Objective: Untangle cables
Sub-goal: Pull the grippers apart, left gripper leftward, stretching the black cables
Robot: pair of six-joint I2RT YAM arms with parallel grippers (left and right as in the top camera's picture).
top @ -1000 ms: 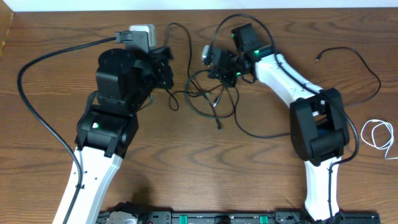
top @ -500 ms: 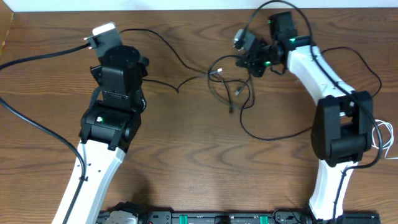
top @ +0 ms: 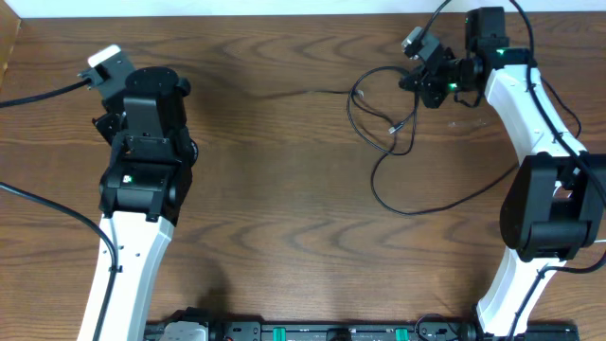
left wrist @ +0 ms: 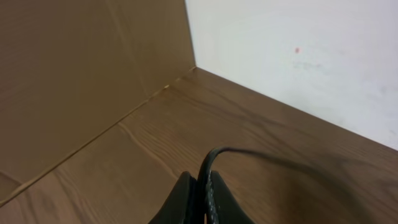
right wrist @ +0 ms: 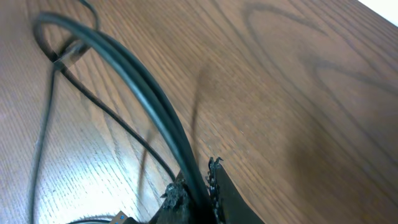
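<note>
A loose tangle of thin black cables (top: 388, 128) lies at the back right of the wooden table, and one loop trails toward the front (top: 417, 211). My right gripper (top: 423, 80) hovers at the tangle's upper right. In the right wrist view it (right wrist: 198, 177) is shut on a black cable (right wrist: 137, 81) that arcs off to the left. In the left wrist view my left gripper (left wrist: 198, 178) is shut on another black cable (left wrist: 214, 155), which bends right over the table. In the overhead view the left arm hides its fingers. A faint strand (top: 312, 92) stretches between the two sides.
Thick black robot cables (top: 38, 90) run off the left arm across the table's left side. A brown cardboard wall (left wrist: 74, 81) and a white wall (left wrist: 298, 56) meet at the far-left corner. A black rail (top: 331, 332) lines the front edge.
The arms have pulled apart, the left going left and the right going right and back. The tangle has shifted right and spread looser, with a strand drawn out across the middle.
</note>
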